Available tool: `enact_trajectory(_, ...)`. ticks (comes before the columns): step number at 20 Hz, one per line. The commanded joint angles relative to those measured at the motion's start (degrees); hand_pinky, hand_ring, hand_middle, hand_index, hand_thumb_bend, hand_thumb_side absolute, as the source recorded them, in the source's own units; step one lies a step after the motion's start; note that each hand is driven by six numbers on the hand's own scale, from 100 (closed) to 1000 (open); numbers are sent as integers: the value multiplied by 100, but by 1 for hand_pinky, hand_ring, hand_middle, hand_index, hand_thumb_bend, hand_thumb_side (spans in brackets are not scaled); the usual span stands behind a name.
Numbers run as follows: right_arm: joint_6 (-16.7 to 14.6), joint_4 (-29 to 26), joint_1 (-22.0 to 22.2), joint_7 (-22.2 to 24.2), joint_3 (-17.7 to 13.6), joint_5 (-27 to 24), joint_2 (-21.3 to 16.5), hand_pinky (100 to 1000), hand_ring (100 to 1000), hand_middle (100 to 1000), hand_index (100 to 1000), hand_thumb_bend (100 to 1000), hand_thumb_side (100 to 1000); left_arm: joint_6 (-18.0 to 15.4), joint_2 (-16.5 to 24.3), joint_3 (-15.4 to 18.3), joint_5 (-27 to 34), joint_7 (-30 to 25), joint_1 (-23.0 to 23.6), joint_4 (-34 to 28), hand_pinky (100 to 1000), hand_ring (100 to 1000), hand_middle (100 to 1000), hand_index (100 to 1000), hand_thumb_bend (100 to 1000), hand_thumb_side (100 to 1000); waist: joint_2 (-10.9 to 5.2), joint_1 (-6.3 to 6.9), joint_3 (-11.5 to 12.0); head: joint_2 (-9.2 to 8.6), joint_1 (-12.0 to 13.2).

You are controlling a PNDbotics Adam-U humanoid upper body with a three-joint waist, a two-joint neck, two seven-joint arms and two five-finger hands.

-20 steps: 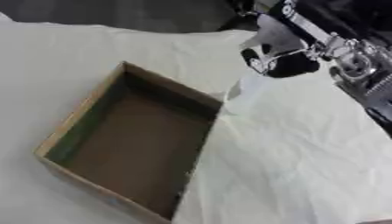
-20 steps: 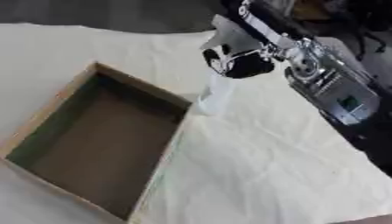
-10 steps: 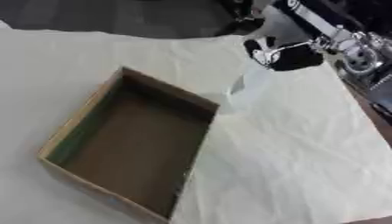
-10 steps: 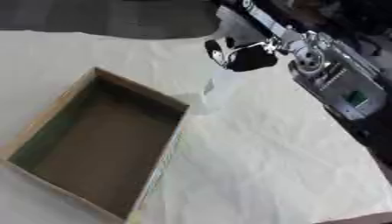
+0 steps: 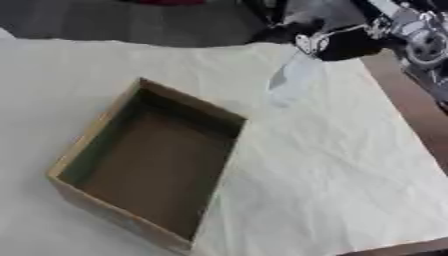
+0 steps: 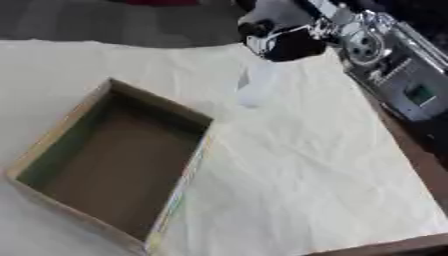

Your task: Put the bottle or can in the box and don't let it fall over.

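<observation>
Up at about one o'clock, the right hand has its fingers curled round the top of a clear plastic bottle, which hangs tilted above the cream cloth on the tabletop. It sits just beyond the far corner of the open cardboard box, outside it. Against half a second ago, hand and bottle sit higher.

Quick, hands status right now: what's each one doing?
Right hand: shut on the clear bottle, gripping its top, beyond the box.
Left hand: not in view.
</observation>
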Motion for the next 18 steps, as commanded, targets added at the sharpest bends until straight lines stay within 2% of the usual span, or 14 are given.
enact_trajectory(1,95,-193,-139,31,-159,45,-298,100,100,100,100,100,203,-8,185,43,45,19,-8,-108,916,540,719,809,100,785,-179,6,-1,84,2)
enact_trajectory(2,109,-213,-178,48,-164,46,-297,100,100,100,100,100,242,-9,195,43,53,21,-10,-108,916,541,719,809,102,795,-209,-3,7,106,-6)
enact_trajectory(3,119,-222,-228,67,-164,47,-292,100,100,100,100,100,203,-10,207,43,63,23,-11,-108,916,541,719,808,100,778,-240,-12,17,129,-16)
enact_trajectory(8,210,-231,-530,270,-87,166,-221,100,100,100,100,100,211,-11,265,64,120,48,-17,-108,909,541,717,807,100,769,-397,-80,119,230,-146)
enact_trajectory(9,245,-231,-630,320,-54,176,-165,100,100,100,100,117,247,-11,276,70,128,57,-21,-108,904,540,717,806,100,768,-422,-93,152,243,-191)
enact_trajectory(10,274,-232,-733,370,-16,185,-102,100,100,100,100,100,211,-9,285,77,128,66,-25,-108,903,540,717,806,100,767,-444,-107,187,260,-237)
enact_trajectory(18,445,-232,-1583,823,448,486,672,100,100,100,100,100,206,50,277,168,138,200,-22,-108,906,539,718,805,105,770,-520,-201,363,353,-417)
